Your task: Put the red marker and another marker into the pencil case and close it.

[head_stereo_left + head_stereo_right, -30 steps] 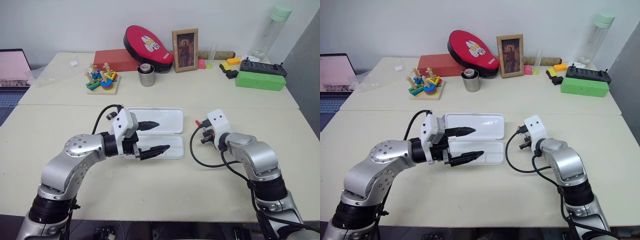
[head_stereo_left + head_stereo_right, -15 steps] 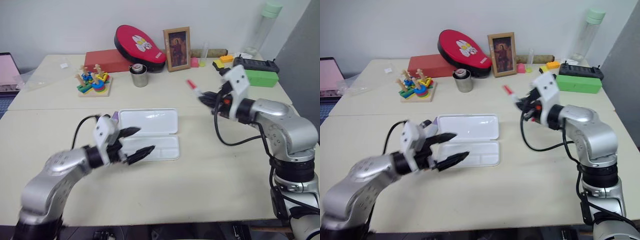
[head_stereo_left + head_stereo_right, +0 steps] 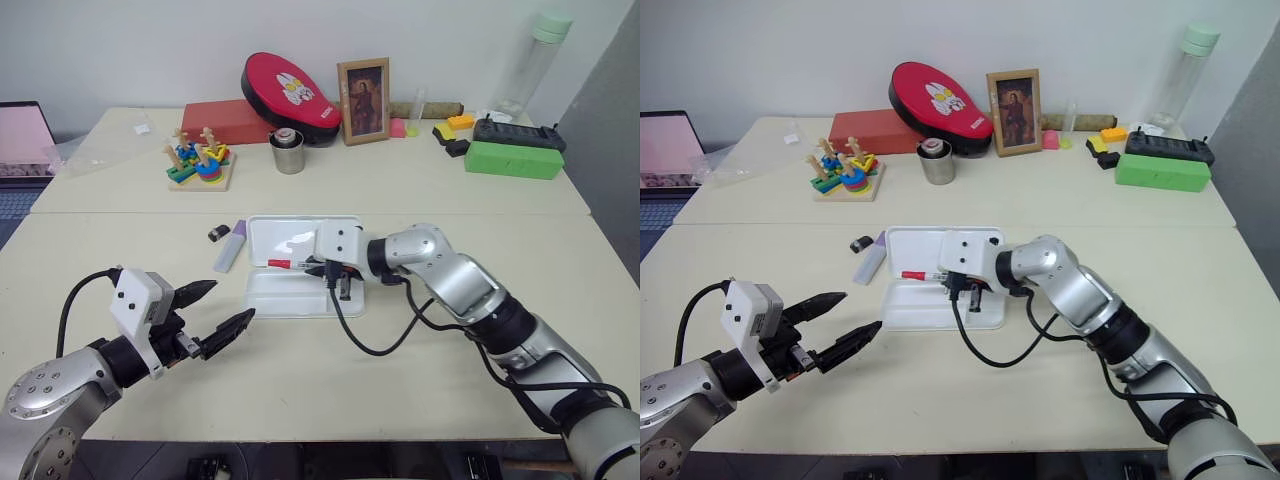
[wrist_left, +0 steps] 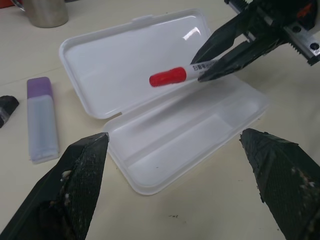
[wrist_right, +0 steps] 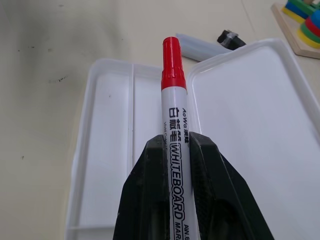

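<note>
Pencil case (image 3: 300, 290) lay open on the tabletop (image 3: 420, 360), lid flat on the far side, shallow tray nearer the robot. Tray held nothing.

Right gripper (image 3: 318, 267) was over the case, fingers (image 5: 150, 200) clamped on the barrel of the red marker (image 3: 285, 264). Marker was roughly level, red cap pointing to the robot's left, hanging above the hinge line between lid and tray. Not touching the case as far as could be told.

Lilac highlighter (image 3: 229, 246) lay on the tabletop just beside the lid's left end, outside the case. A small black object (image 3: 217, 233) sat near its far end.

Left gripper (image 3: 215, 315) was in front of the case's left end, clear of it, fingers spread wide and holding nothing.
</note>
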`<state>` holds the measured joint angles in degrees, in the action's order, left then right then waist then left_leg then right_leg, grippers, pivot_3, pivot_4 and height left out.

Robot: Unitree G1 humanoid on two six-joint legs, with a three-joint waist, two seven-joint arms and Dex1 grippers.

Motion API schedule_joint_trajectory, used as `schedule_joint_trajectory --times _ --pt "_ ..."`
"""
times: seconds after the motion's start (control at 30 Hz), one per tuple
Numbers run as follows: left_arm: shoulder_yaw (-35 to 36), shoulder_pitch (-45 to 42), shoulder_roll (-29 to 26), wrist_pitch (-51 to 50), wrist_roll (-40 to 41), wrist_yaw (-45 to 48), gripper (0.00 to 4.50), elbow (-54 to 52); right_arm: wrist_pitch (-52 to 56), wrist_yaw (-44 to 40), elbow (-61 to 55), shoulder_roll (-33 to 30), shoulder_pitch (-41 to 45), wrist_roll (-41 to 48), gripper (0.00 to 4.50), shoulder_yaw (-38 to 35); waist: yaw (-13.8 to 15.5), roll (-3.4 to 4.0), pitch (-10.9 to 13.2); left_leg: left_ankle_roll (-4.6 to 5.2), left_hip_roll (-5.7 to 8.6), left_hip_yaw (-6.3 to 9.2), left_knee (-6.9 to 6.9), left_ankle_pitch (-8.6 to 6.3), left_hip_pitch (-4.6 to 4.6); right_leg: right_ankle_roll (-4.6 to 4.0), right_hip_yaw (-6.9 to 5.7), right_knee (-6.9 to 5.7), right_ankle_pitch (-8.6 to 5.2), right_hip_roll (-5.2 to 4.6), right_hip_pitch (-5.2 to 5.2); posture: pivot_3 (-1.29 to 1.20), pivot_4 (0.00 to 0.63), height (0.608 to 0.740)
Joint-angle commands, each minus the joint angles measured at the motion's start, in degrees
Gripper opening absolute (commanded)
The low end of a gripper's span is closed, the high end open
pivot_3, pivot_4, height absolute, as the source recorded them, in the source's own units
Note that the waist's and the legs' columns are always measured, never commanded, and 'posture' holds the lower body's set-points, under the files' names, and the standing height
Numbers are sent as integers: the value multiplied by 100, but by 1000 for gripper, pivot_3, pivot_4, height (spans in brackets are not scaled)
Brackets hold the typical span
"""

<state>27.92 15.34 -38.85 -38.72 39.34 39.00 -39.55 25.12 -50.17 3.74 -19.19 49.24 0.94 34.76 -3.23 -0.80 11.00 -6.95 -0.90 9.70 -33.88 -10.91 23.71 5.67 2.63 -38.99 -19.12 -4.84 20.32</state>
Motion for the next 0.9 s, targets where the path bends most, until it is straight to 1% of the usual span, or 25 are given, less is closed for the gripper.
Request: schedule_joint_trajectory --times 0.03,0.2,0.27,0.3,0.5,0.53,0.57,0.6,0.77,0.9 --pt "72 -72 -16 36 160 -146 4500 -282 -473 -166 321 144 169 -205 264 21 10 0 0 0 0 0 0 0 2 0 0 1 0 0 1 0 150 740" --pt "0 -93 -36 29 214 -252 4500 -319 -610 -392 517 263 128 -357 264 26 -4 1 0 0 0 0 3 0 1 0 0 -2 0 0 4 0 150 740" --pt "-18 -122 -44 31 231 -289 4500 -313 -646 -405 588 302 104 -414 974 -1 -5 1 0 0 0 0 3 0 1 0 0 -2 0 0 4 0 150 740" --pt "-25 -141 -31 33 243 -316 4500 -313 -663 -412 629 322 91 -445 1144 -22 -5 1 0 0 0 0 3 0 1 0 0 -3 0 0 4 0 150 740" --pt "-57 -292 14 14 275 -496 4500 -270 -650 -529 645 347 58 -447 2535 -136 -5 1 0 0 0 0 3 0 1 0 0 -3 0 0 4 0 150 740" --pt "-38 -332 27 -6 293 -549 4500 -241 -644 -546 642 345 68 -428 2829 -177 -5 1 0 0 0 0 3 0 1 0 0 -3 0 0 4 0 150 740" --pt "-1 -375 53 -33 314 -637 4500 -202 -619 -571 622 338 76 -380 2873 -239 -5 1 0 0 0 0 3 0 1 0 0 -3 0 0 4 0 150 740" --pt "35 -431 76 -47 291 -744 4500 -132 -565 -628 554 336 81 -248 3254 -362 -4 1 0 0 0 0 3 0 1 0 0 -3 0 0 4 0 150 740" --pt "-72 -753 108 -107 -225 -1328 4500 456 142 -1035 -136 236 138 801 4436 -1315 -4 1 1 0 0 1 3 0 1 0 0 -4 0 0 3 0 150 740" --pt "-284 -1124 61 -263 -459 -1582 4500 988 780 -1080 -541 61 282 1343 4436 -1886 -2 2 1 0 0 2 3 0 1 0 -2 -4 0 0 3 0 150 740"
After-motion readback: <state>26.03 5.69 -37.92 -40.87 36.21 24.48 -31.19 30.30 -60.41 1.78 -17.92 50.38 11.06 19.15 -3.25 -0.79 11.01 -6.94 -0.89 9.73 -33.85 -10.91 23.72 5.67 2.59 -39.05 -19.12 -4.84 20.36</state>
